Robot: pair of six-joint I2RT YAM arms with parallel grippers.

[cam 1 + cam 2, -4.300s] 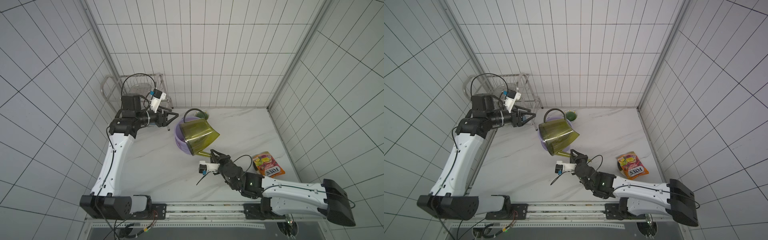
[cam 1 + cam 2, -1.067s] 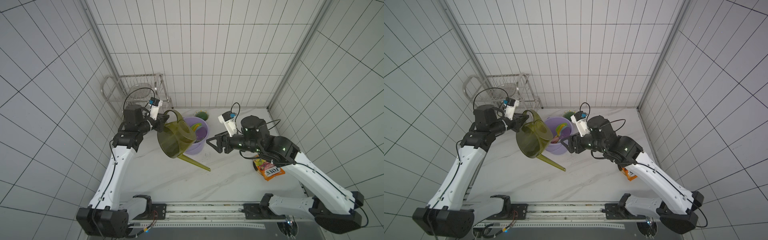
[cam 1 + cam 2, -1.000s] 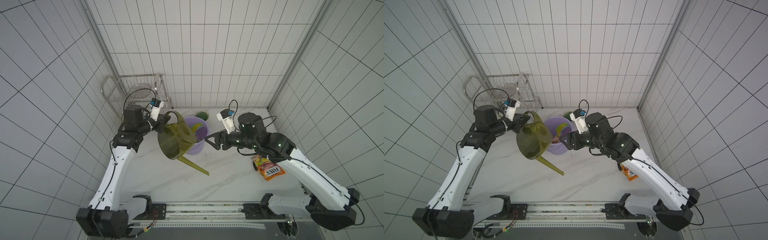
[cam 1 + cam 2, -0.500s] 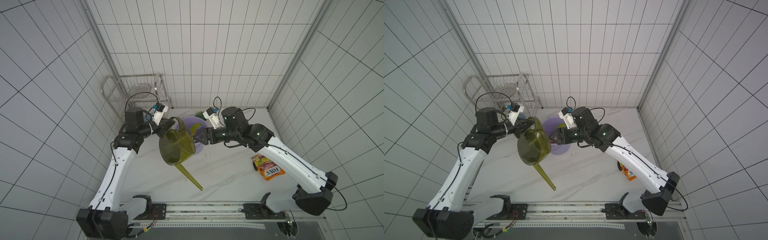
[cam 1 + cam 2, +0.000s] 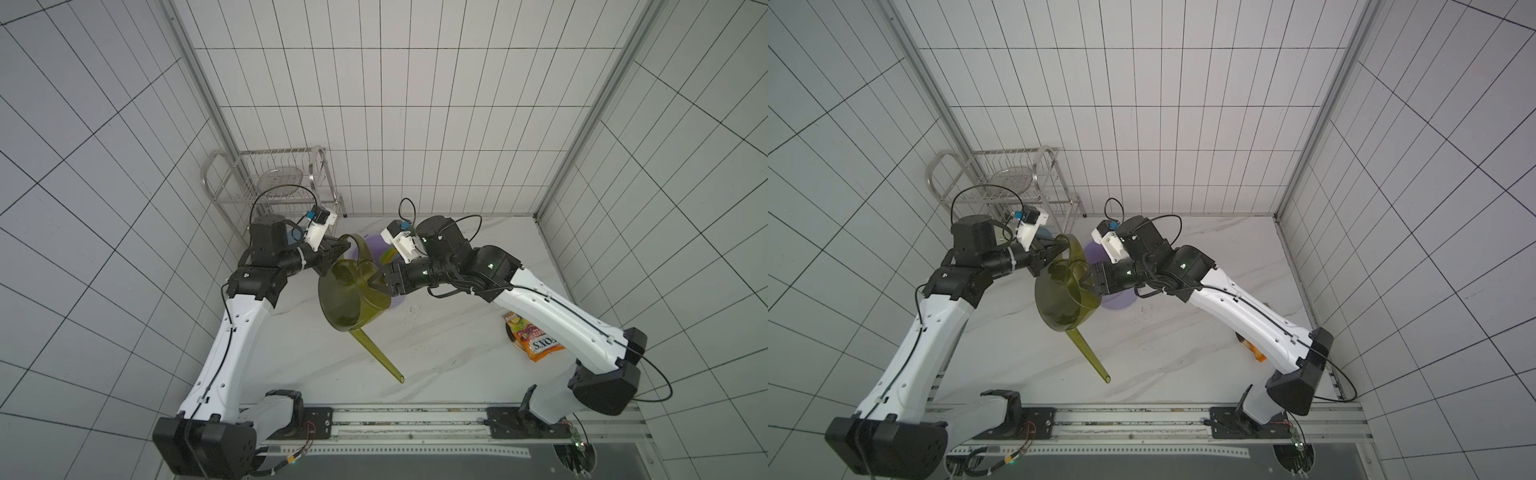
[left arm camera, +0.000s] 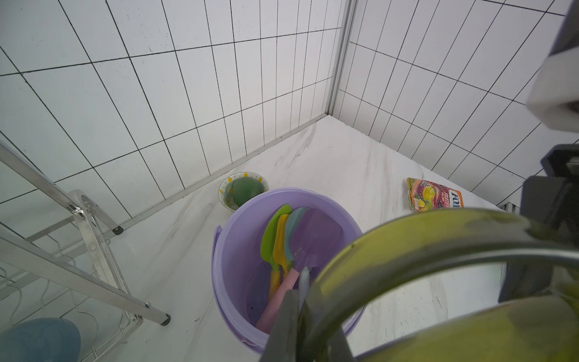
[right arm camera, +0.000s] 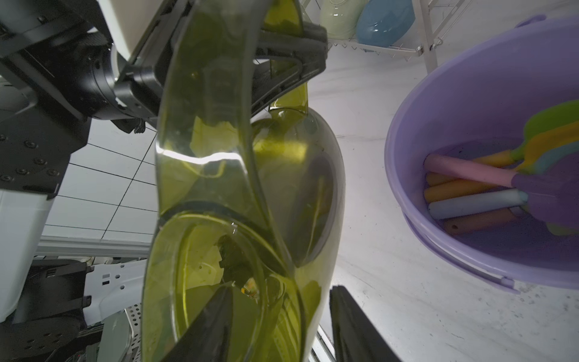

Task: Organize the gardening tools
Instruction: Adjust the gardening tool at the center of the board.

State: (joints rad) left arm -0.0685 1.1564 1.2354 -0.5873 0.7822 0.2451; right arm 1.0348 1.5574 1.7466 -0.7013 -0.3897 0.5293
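**Spotted the right tool (image 5: 376, 280) swung over to the watering can (image 5: 353, 295)**

Had it at the can's spout a few seconds back, now seeing it up against the can's body. Spout tipped further toward the front of the surface (image 5: 457, 332) too.

Getting the left tool (image 5: 337, 251) (image 5: 1059, 249) from both top views: clamped on the can's arched handle, holding it up tilted, just beside the lilac bucket (image 5: 1119, 302).

Getting the right tool's jaws from the right wrist view: standing apart, straddling the can's wall, gap showing at one finger (image 7: 354, 329), so not pinching.

Counting one can, one bucket, one bag. Seeing four shovels (image 6: 282, 241) by blade from the left wrist, five handles from the right wrist, all in the bucket.
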